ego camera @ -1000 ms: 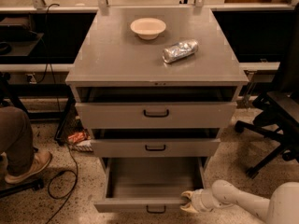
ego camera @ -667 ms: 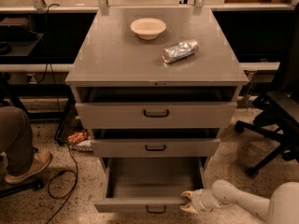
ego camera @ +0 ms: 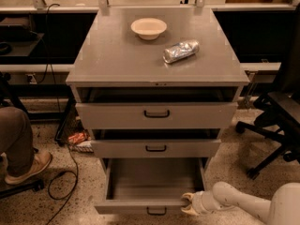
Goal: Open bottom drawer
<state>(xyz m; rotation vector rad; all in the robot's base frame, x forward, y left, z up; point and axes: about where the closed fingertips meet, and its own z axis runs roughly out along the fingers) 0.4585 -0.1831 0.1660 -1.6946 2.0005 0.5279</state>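
at the foot of the cabinet [ego camera: 117,60], the bottom drawer [ego camera: 133,206] stands pulled well out. the gripper [ego camera: 188,204] sits at the right end of its front; open or closed, i cannot tell. the pull looks nearly finished, so next comes release and a clean retreat.

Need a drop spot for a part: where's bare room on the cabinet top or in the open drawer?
Cabinet top: bare across the front and left, bordered by the bowl and foil pack toward the back and right. Bottom drawer: floor bare between its walls. Crowded only at its front right corner, where the claw sits.
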